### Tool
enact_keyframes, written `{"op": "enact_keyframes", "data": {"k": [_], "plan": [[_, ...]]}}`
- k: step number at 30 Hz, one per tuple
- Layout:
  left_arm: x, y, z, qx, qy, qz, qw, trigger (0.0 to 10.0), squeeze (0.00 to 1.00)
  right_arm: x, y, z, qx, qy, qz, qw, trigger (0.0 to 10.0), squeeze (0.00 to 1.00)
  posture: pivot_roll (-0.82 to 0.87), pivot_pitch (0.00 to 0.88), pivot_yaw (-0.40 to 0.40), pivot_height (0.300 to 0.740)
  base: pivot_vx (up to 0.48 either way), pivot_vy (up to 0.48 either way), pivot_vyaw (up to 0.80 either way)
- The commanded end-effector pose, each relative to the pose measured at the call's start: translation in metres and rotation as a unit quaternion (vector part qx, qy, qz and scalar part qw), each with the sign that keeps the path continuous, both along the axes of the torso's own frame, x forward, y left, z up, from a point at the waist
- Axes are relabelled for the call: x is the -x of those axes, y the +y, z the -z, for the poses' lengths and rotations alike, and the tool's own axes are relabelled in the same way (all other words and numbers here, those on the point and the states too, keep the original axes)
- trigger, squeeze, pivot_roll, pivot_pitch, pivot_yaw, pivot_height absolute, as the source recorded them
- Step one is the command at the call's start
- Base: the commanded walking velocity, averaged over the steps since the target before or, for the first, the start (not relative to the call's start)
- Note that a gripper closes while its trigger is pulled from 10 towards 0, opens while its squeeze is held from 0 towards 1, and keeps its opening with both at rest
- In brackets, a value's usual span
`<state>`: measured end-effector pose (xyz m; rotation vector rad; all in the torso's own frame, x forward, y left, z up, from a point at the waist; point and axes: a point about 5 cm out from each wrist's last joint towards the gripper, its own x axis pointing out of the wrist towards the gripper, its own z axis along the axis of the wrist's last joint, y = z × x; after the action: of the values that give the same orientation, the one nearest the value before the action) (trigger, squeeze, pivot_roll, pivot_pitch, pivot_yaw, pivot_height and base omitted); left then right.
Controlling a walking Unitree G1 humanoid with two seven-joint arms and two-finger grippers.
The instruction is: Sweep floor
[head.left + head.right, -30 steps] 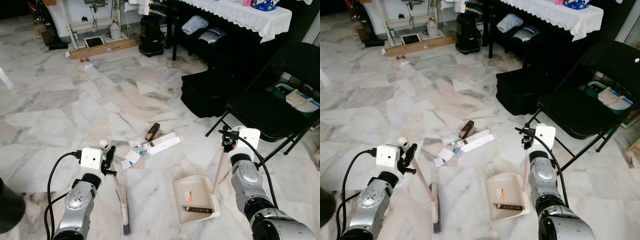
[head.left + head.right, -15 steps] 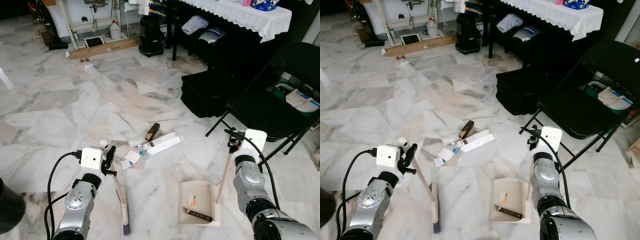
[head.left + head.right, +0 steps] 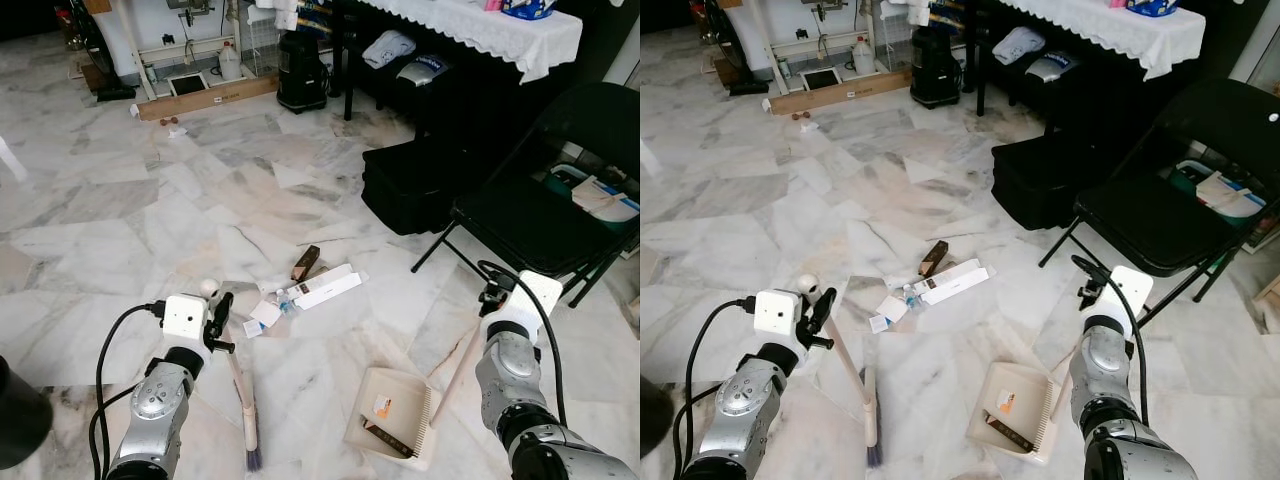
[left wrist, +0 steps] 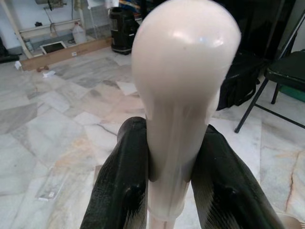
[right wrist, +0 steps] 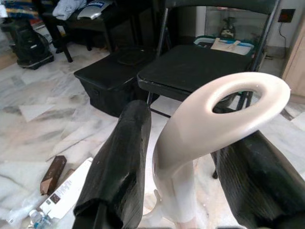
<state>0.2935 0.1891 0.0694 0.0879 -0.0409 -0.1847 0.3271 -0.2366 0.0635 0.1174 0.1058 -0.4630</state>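
Observation:
My left gripper [image 3: 216,305] is shut on the cream broom handle [image 4: 183,95] just below its round knob. The broom [image 3: 243,400] slants down to bristles on the marble floor. My right gripper [image 3: 496,296] is open around the looped top of the dustpan handle [image 5: 209,114]. The cream dustpan [image 3: 390,412] lies on the floor between my arms, holding a dark stick and a small scrap. Litter lies ahead: a white box [image 3: 326,287], a brown block [image 3: 305,262] and paper scraps [image 3: 262,316].
A black folding chair [image 3: 560,200] with papers in a tub behind it stands at the right. A black case [image 3: 415,185] sits beside it, under a table with a white cloth [image 3: 480,25]. A black bin [image 3: 302,70] and a long carton [image 3: 210,97] stand far back. A dark round object [image 3: 15,420] is near left.
My right gripper has moved right and back, tilting the dustpan handle over; the dustpan has turned and slid nearer. The left arm and broom have held still.

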Motion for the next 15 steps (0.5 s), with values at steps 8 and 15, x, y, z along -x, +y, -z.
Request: {"op": "enact_keyframes", "data": {"k": [8, 15], "plan": [[-0.002, 0.000, -0.002, 0.001, 0.003, 0.006, 1.000, 10.0, 0.00, 0.012, -0.014, 0.011, -0.021, 0.034, 0.071, 0.997, 10.0, 0.00, 0.07, 0.078, 0.021, 0.740, 0.000, 0.000, 0.00], [-0.002, -0.001, -0.002, 0.001, 0.003, 0.011, 1.000, 10.0, 0.00, 0.018, -0.019, 0.018, -0.028, 0.049, 0.095, 0.994, 10.0, 0.00, 0.07, 0.078, 0.022, 0.740, 0.000, 0.000, 0.00]]}}
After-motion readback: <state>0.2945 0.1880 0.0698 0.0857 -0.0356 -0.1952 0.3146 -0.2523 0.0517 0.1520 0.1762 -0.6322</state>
